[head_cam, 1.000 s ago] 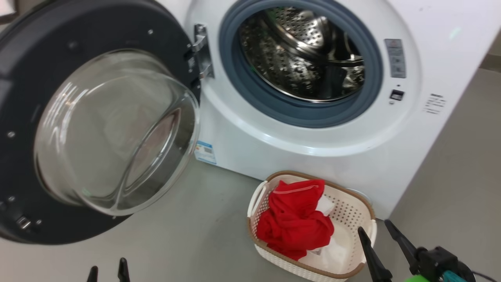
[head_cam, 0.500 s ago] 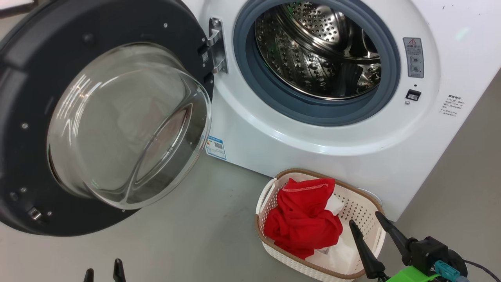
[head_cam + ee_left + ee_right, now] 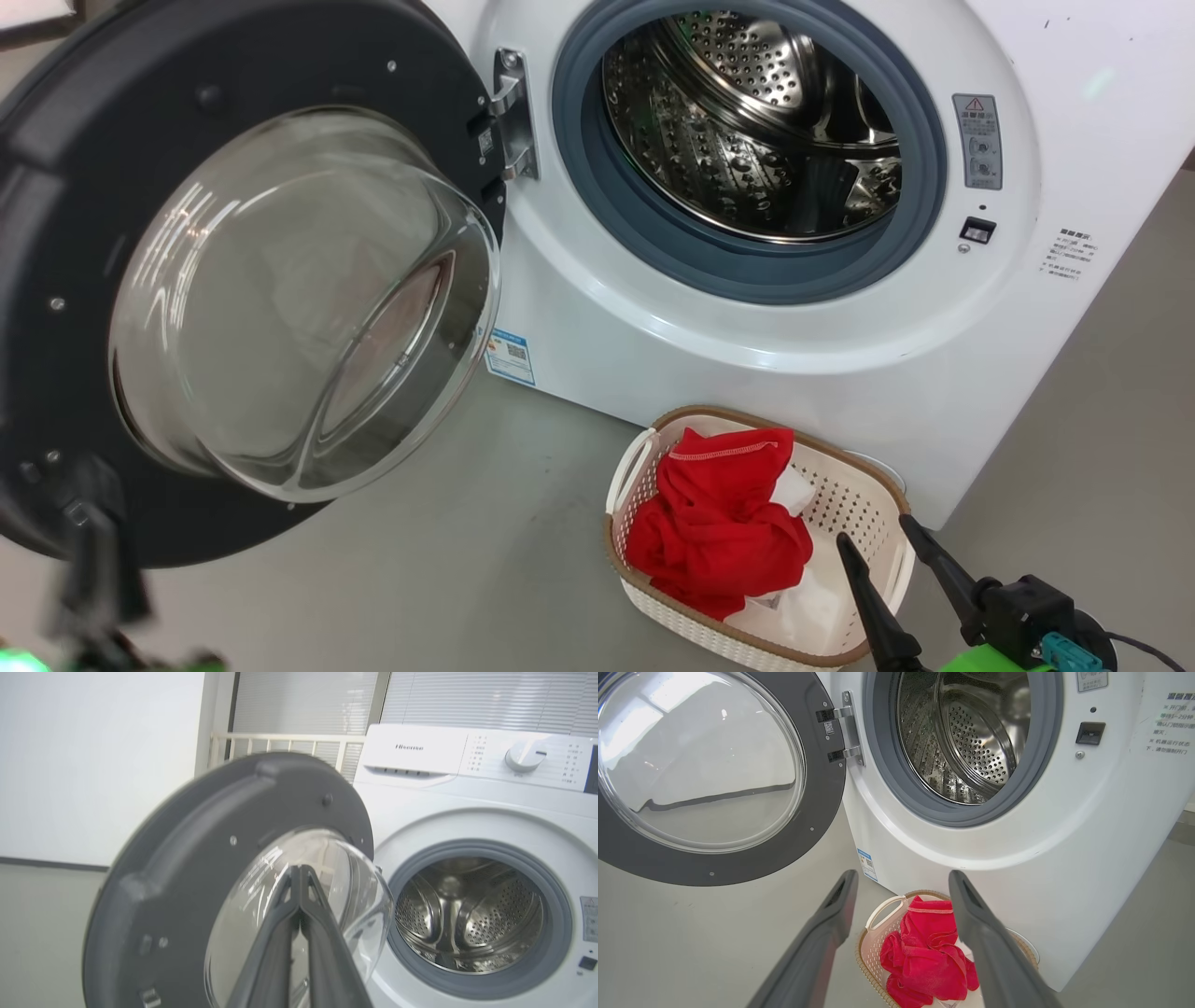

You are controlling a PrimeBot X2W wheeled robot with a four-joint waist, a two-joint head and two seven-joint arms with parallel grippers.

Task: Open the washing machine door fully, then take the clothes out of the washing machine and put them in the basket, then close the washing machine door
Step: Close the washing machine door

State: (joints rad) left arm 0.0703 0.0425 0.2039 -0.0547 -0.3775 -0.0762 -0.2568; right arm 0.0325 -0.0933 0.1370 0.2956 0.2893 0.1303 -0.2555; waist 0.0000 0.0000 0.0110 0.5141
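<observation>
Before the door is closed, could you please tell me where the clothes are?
In the head view, the clothes lie in the basket at lower right, just in front of the washing machine.

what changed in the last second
The left claw closed on nothing and rose from the bottom edge of the head view; it is now a blur in front of the lower rim of the washing machine door. Unchanged: right claw open over the basket, clothes inside it, door wide open.

Bright even light; glare on washing machine door (image 3: 280,299)
</observation>
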